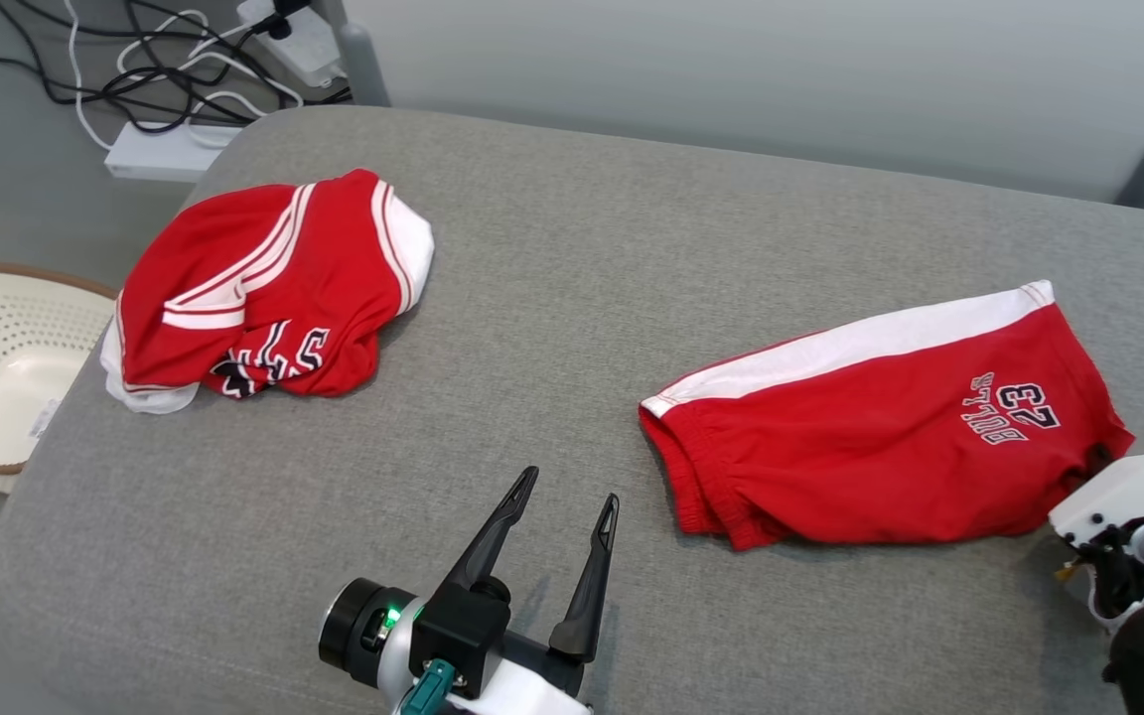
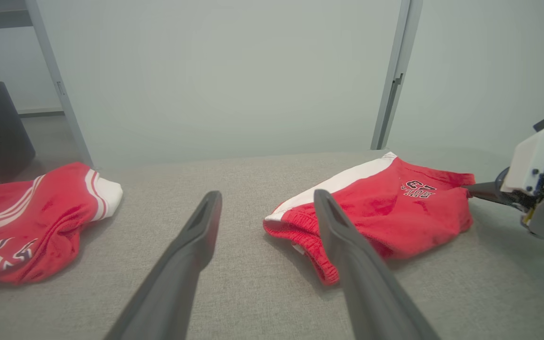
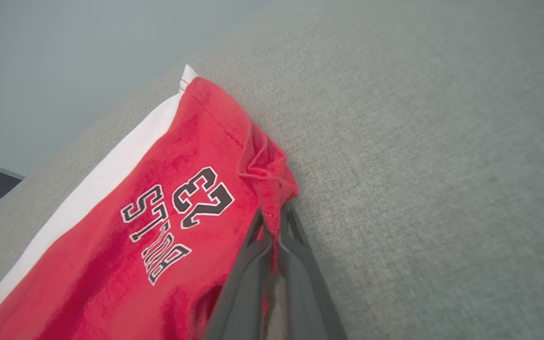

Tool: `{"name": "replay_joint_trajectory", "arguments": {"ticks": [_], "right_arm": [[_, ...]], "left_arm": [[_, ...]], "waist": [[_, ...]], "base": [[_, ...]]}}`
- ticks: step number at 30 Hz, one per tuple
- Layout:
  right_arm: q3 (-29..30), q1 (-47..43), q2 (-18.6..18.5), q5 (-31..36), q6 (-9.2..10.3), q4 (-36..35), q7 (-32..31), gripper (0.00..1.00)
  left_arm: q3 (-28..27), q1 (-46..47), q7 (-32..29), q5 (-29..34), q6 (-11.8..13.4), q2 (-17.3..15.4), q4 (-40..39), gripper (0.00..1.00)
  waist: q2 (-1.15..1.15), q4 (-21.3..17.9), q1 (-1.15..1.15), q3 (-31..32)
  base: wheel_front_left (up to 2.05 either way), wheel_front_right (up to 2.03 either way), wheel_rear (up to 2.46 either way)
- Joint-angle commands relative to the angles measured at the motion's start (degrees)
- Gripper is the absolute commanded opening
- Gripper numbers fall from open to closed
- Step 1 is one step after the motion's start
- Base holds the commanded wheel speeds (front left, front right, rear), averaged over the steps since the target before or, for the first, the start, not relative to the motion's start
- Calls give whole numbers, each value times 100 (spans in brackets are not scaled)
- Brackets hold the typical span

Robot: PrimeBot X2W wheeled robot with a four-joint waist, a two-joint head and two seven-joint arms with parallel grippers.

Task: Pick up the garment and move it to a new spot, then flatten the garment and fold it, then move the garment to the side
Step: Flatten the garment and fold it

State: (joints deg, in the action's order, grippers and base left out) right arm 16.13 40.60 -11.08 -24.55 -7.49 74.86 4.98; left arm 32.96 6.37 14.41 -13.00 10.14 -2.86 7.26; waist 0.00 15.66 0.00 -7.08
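Pinching shorts [image 1: 890, 437] at hem corner: right gripper [image 3: 274, 222], fingers pressed together on cloth. Shorts lie by cushion's [image 1: 572, 248] right edge, long axis left-right; waistband end faces spread left gripper [image 1: 571, 489], near but apart.

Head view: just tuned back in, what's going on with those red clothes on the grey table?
The right gripper has pinched shut on the leg-hem corner of the red shorts, which lie on the right side of the grey table, not yet lifted. The left gripper is open and holds nothing, hovering between the shorts and a crumpled red jersey on the table's left. A pale basket sits beyond the table's left edge.
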Motion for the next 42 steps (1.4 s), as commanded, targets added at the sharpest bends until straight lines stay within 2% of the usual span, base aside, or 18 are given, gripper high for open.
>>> {"name": "replay_joint_trajectory", "arguments": {"ticks": [1, 11, 19, 32, 42], "right_arm": [[-163, 30, 113, 44, 0, -115, 215, 0], [-496, -701, 453, -109, 0, -480, 783, 0], [-625, -1355, 444, -177, 0, -1008, 969, 0], [-483, -2441, 560, -69, 0, -2052, 1000, 0], [-391, -2715, 674, 200, 0, -2393, 961, 0]], "left_arm": [[-208, 148, 59, 70, -14, -2, -147, 100], [-347, 35, 59, 136, -19, -2, -162, 100], [-406, -90, 59, 157, -73, -2, -169, 100], [-476, -256, 59, 160, -130, -2, -149, 100], [-493, -339, 59, 177, -178, -2, -121, 100]], "waist": [[0, -128, 0, 46], [0, -655, 0, 256], [0, -973, 0, 401], [0, -1142, 0, 637], [0, -1258, 0, 720]], "base": [[0, 0, 0], [0, 0, 0], [0, 0, 0], [0, 0, 0], [0, 0, 0]]}}
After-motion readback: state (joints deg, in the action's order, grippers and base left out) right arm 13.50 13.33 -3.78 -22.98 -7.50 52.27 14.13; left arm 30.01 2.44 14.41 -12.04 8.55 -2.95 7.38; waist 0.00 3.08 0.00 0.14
